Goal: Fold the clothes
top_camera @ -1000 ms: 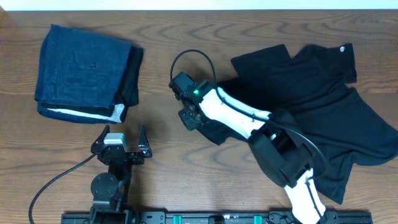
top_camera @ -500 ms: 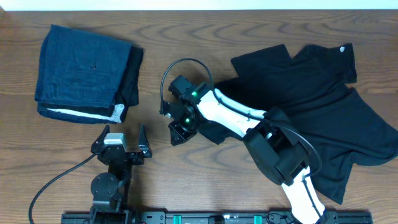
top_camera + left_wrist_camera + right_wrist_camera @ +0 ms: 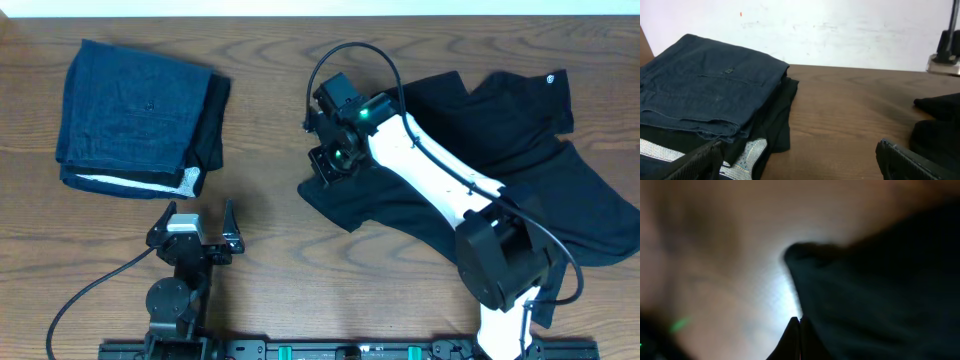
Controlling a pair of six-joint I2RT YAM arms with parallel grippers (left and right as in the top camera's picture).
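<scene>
The black short-sleeved shirt lies crumpled over the right half of the table, with a small white logo near its far right corner. My right gripper is at the shirt's left edge, its fingers pressed shut and empty above the black fabric; this view is blurred. My left gripper is open and empty near the front edge, its two fingers wide apart. A bit of the shirt shows at the right of the left wrist view.
A folded dark-blue denim-like garment with a white edge lies at the far left, right ahead of the left gripper. Bare wood lies between it and the shirt. A white wall runs behind the table's far edge.
My right gripper swung left toward the front, then back up and to the right. The shirt's left edge has not moved and lies on the table below the gripper. The left arm has not moved.
</scene>
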